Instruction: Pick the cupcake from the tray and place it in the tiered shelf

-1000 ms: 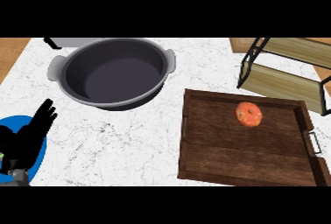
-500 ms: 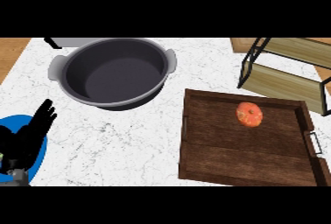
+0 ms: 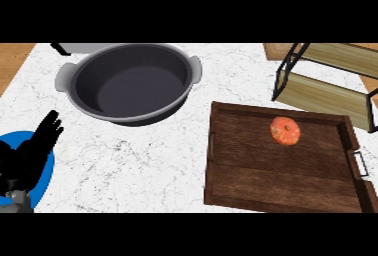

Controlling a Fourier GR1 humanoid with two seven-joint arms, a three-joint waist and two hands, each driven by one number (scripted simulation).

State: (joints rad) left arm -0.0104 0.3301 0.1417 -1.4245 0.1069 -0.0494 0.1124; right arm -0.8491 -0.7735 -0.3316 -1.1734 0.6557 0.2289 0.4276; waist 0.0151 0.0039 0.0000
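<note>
The cupcake (image 3: pixel 284 130), orange and round from above, sits in the wooden tray (image 3: pixel 266 177) toward the middle of the tray's far side, apart from its rim. The tray lies at the tabletop's (image 3: pixel 133 165) near right corner. The tiered shelf (image 3: pixel 325 96) stands just beyond it at the far right corner, its boards bare. A grey pot (image 3: pixel 111 87) with two handles stands near the far edge, left of the shelf. The left hand (image 3: pixel 29 155) rests at the tabletop's left edge over a blue plate (image 3: pixel 46 175), fingers straight and pointing up, holding nothing. The right hand is out of sight.
</note>
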